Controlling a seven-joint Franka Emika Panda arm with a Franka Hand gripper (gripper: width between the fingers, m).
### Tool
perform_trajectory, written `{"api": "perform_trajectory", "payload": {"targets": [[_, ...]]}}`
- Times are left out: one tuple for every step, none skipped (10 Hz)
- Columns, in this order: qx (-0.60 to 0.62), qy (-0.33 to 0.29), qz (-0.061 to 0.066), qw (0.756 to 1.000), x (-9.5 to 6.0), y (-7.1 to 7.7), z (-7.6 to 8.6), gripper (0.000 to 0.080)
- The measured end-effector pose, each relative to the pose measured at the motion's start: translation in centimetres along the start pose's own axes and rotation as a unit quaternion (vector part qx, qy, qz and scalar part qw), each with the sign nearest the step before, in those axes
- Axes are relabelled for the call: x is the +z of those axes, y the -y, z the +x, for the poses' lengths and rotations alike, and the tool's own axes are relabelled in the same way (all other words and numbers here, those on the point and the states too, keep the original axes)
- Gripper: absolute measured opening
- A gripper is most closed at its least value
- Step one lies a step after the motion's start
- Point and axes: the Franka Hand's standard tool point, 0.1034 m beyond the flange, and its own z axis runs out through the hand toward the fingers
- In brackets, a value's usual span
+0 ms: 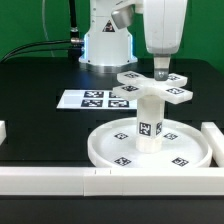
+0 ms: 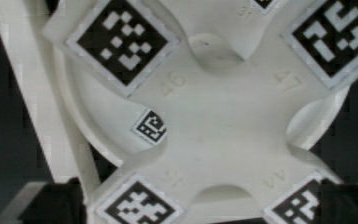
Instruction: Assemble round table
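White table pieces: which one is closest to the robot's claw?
The cross-shaped piece, sitting on top of the upright post. The open gripper is right above it, while the round disc lies lowest, under the post.

The white arm (image 1: 160,25) rises from its base (image 1: 105,45) at the back of the scene and reaches forward on the exterior view's right, its last link hanging almost straight down. The gripper (image 1: 160,73) points downward at the arm's end, with its jaws spread wide. In the wrist view, only the dark fingertips (image 2: 55,196) show, well apart.
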Motion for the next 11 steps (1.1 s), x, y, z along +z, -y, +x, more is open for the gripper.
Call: {"api": "perform_trajectory", "payload": {"targets": [[0.002,0.001,0.002,1.000,0.2,0.2,-0.3,0.0649],[0.005,0.001,0.004,1.000,0.3,0.2,-0.6,0.0649],[0.006,0.001,0.004,1.000,0.4,0.3,-0.8,0.0649],[0.007,0.002,0.004,1.000,0.6,0.3,-0.8,0.0649],[0.008,0.002,0.005,1.000,0.9,0.4,-0.9,0.0649],[0.008,0.003,0.006,1.000,1.1,0.4,-0.9,0.0649],[0.008,0.003,0.008,1.000,1.3,0.4,-0.9,0.0649],[0.009,0.004,0.010,1.000,1.6,0.5,-1.1,0.0649],[0.010,0.005,0.012,1.000,1.9,0.6,-1.3,0.0649],[0.011,0.005,0.014,1.000,2.1,0.6,-1.3,0.0649],[0.011,0.006,0.015,1.000,2.2,0.7,-1.3,0.0649]]}}
